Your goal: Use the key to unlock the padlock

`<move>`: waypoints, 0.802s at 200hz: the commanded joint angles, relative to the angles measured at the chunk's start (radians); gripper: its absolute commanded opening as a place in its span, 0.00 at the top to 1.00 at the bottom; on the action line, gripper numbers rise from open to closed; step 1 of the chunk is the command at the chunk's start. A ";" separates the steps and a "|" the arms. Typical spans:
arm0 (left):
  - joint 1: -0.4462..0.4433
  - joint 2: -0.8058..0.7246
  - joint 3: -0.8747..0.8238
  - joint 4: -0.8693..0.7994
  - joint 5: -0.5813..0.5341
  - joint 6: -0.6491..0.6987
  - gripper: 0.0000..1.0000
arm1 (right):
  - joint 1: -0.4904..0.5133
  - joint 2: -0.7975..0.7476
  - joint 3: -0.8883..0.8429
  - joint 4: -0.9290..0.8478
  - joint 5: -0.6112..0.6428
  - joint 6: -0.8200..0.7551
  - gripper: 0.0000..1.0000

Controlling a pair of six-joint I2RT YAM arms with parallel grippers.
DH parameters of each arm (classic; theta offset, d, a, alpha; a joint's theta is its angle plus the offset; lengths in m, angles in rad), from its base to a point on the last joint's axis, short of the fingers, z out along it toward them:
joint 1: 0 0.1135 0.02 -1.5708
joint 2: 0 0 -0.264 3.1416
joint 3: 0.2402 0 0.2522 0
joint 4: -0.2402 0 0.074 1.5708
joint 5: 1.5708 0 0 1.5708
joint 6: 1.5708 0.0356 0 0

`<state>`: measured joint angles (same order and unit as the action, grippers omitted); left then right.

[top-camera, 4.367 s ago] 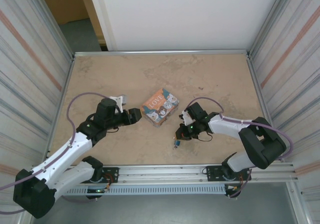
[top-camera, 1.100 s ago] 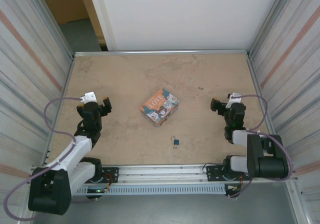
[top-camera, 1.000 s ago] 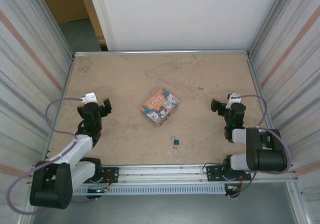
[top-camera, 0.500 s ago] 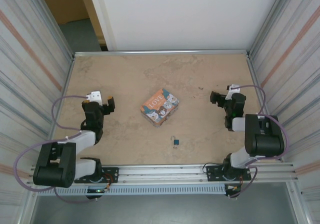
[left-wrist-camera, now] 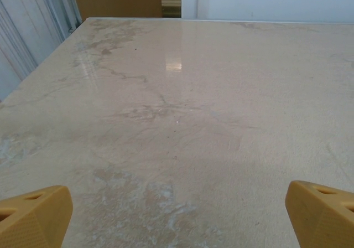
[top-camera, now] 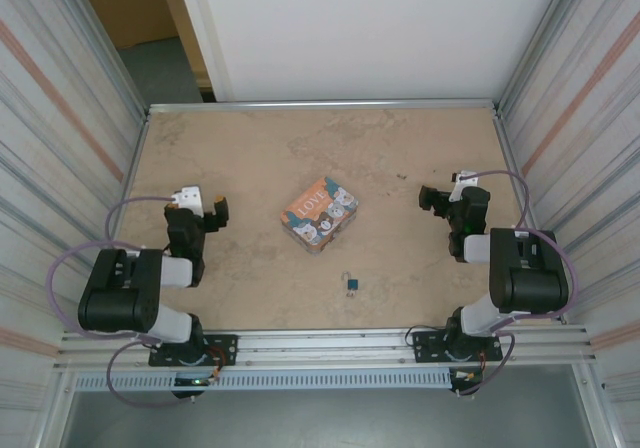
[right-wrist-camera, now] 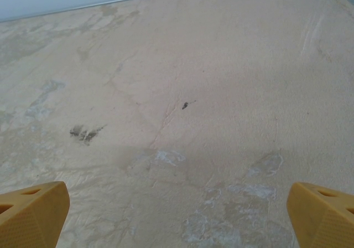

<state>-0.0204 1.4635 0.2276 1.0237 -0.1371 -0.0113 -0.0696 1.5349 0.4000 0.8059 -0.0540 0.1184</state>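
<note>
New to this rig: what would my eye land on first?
The colourful LOVE box at the middle of the table stands out. Nearer the arms' bases lies a tiny blue padlock. The left end effector and right end effector sit open at opposite sides, holding nothing.

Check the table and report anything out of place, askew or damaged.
Nothing is damaged or spilled. The box sits askew, turned diagonal to the table edges. The padlock lies loose near the front edge, apart from the open left tool and right tool. Dark smudges mark the tabletop.
</note>
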 commanded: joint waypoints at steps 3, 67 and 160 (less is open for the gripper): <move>0.012 0.044 0.001 0.115 0.023 0.010 0.01 | 0.006 0.007 0.009 -0.007 0.004 -0.027 0.01; 0.005 0.044 0.156 -0.186 0.050 0.025 0.01 | 0.005 0.007 0.009 -0.009 0.004 -0.028 0.01; -0.011 0.046 0.166 -0.199 0.037 0.045 0.01 | 0.016 0.005 0.007 -0.007 0.019 -0.033 0.01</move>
<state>-0.0177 1.5009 0.3721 0.8364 -0.0967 0.0021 -0.0589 1.5349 0.4000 0.8055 -0.0498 0.1177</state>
